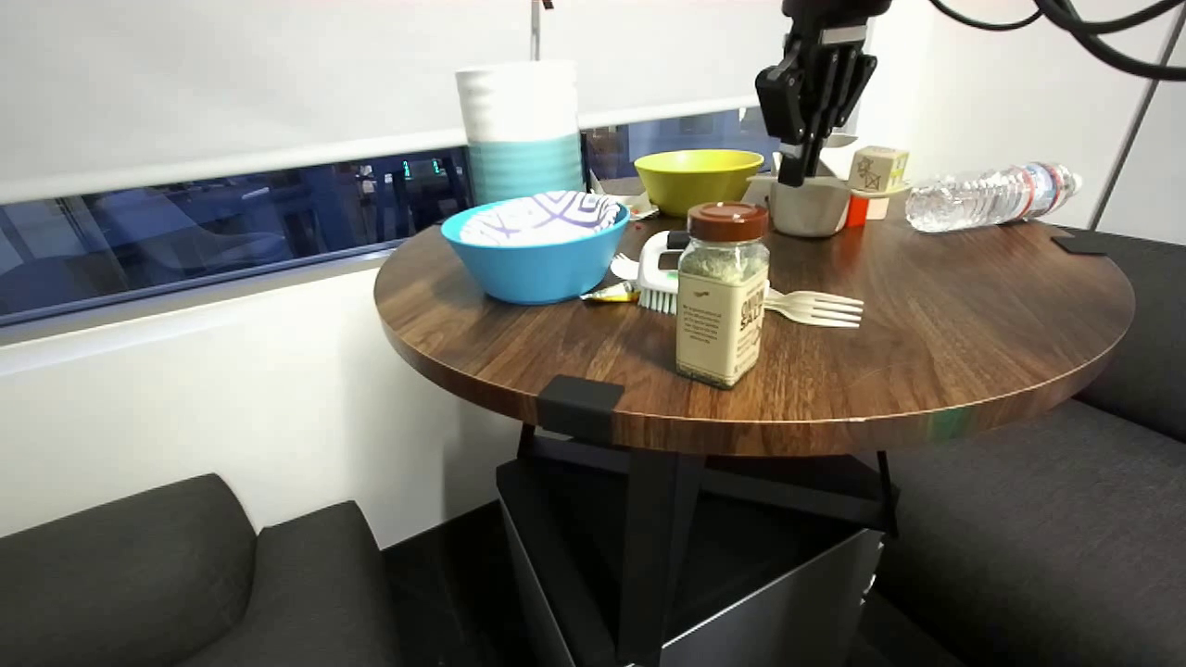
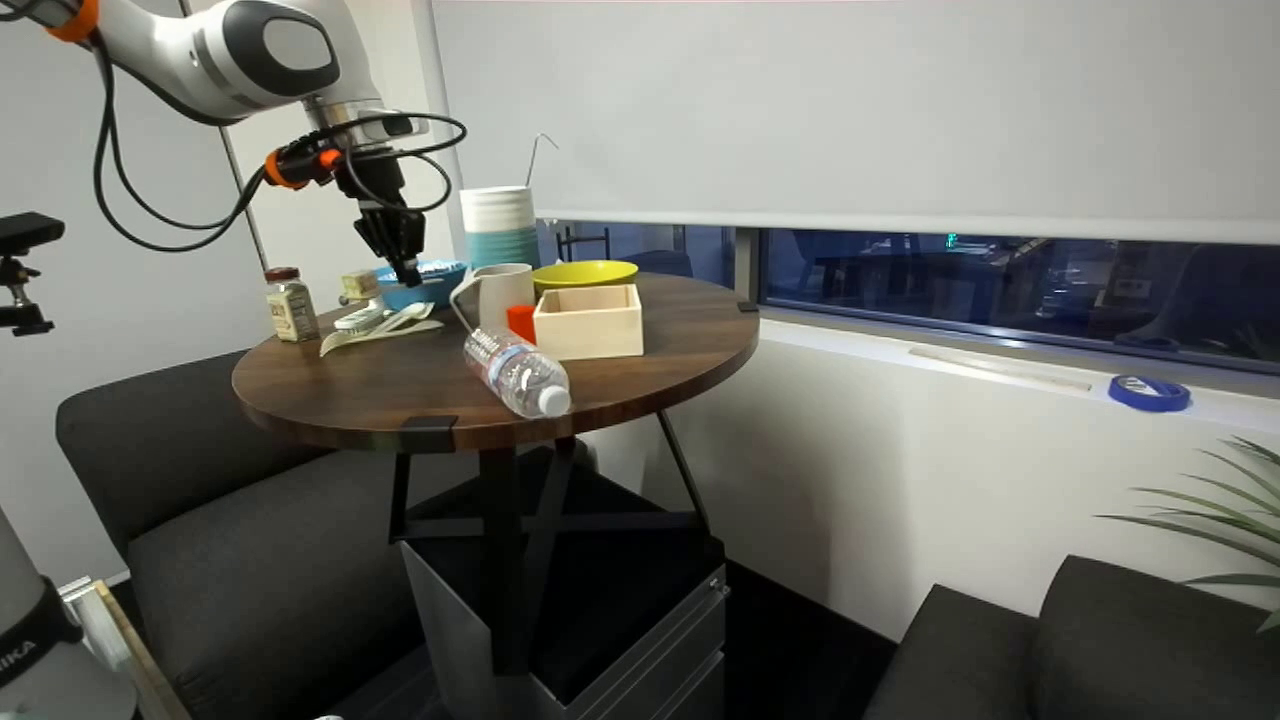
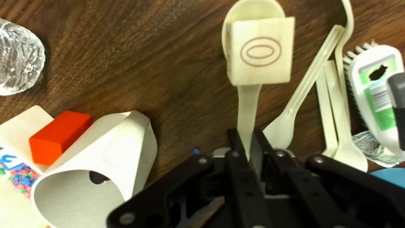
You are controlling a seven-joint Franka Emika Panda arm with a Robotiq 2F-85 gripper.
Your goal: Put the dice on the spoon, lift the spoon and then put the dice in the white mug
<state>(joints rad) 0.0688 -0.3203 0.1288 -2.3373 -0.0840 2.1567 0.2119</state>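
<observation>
My gripper [image 3: 246, 131] is shut on the handle of a pale plastic spoon [image 3: 247, 109]. A pale wooden letter die [image 3: 261, 52] with an oval on its top face rests on the spoon's bowl, covering part of it. Spoon and die are held above the table; the die also shows in both exterior views [image 1: 878, 170] [image 2: 359, 285]. The gripper also shows in both exterior views [image 1: 799, 176] [image 2: 408, 275]. The white mug [image 3: 110, 142] stands upright on the table, left of the gripper in the wrist view; it shows in both exterior views [image 1: 808, 208] [image 2: 505, 295].
A red-orange block [image 3: 60, 136] sits beside the mug, near a wooden box [image 2: 590, 325]. A water bottle [image 2: 515, 370] lies nearby. A brush [image 3: 376, 88], loose plastic cutlery [image 3: 280, 131], a blue bowl [image 1: 537, 264], yellow bowl [image 1: 700, 181] and red-lidded jar [image 1: 723, 306] are around.
</observation>
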